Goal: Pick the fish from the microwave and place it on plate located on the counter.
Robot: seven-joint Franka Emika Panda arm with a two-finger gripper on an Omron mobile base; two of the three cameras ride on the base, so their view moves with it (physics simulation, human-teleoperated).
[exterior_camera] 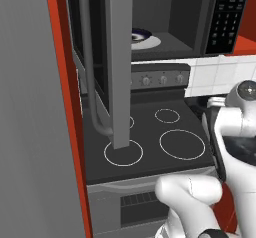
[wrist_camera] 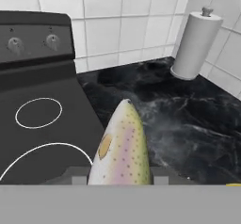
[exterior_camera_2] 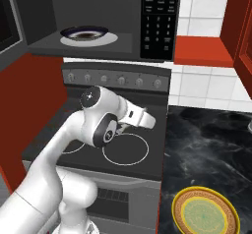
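I have the gripper (wrist_camera: pixel 120 180) clamped on the fish (wrist_camera: pixel 121 148), carried over the stovetop (wrist_camera: pixel 42 124) edge; the plate (exterior_camera_2: pixel 204 213) waits on the counter (exterior_camera_2: pixel 206 139) at four o'clock.

I see the fish (wrist_camera: pixel 121 148), pale and speckled with a pinkish stripe, pointing out over the edge where stovetop meets counter (wrist_camera: pixel 179 119) (glossy black, white-veined). The yellow-rimmed plate (exterior_camera_2: pixel 205 213) lies on the counter's near end. The microwave (exterior_camera_2: pixel 98 16) stands open, a dark dish inside
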